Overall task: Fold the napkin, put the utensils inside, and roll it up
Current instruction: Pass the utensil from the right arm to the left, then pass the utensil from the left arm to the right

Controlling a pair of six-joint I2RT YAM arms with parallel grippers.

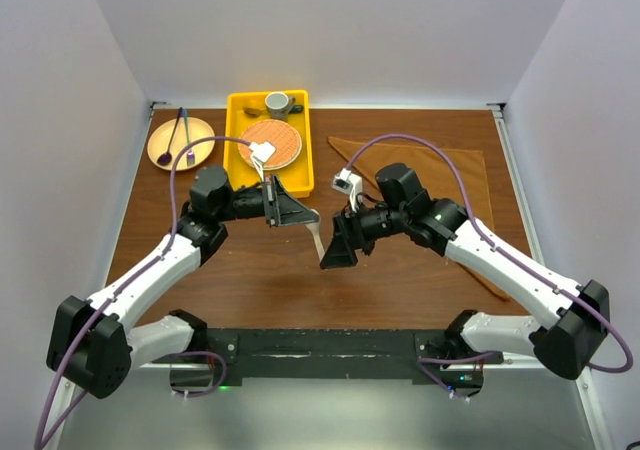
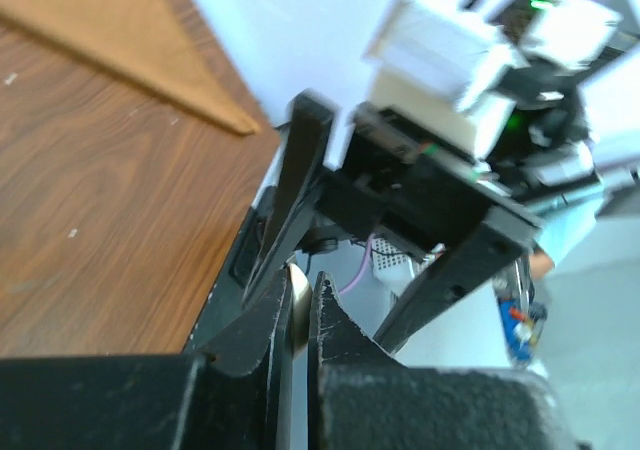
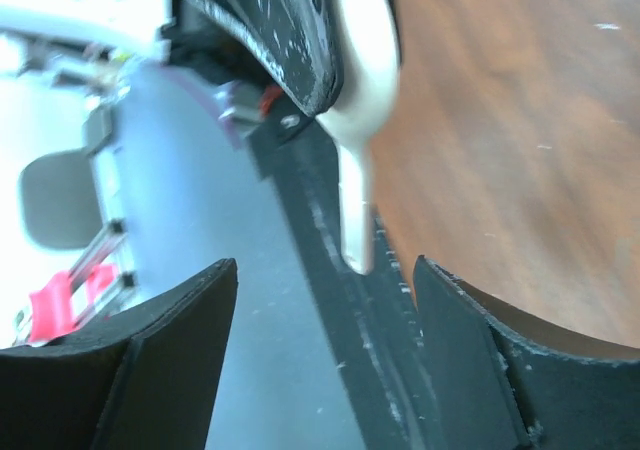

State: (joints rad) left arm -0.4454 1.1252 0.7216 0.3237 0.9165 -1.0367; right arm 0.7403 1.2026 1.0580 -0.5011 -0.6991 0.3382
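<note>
The utensil, a small cream spoon [image 1: 316,238], hangs in the air above the table's middle. My left gripper [image 1: 305,215] is shut on its round bowl [image 2: 297,300], and the handle [image 3: 355,210] points down between the jaws of my right gripper [image 3: 325,265]. Those jaws stand wide apart and touch nothing; in the top view the right gripper [image 1: 335,253] sits just below and right of the spoon. The rust-brown napkin [image 1: 478,185] lies folded into a triangle on the right of the table, partly under my right arm, and its pointed corner [image 2: 120,40] shows in the left wrist view.
A yellow tray [image 1: 240,150] at the back holds a round orange woven mat [image 1: 273,142] and a grey cup [image 1: 278,103]. Left of it, a tan plate [image 1: 165,150] carries a purple spoon [image 1: 166,151] and a dark fork [image 1: 187,138]. White walls enclose the table.
</note>
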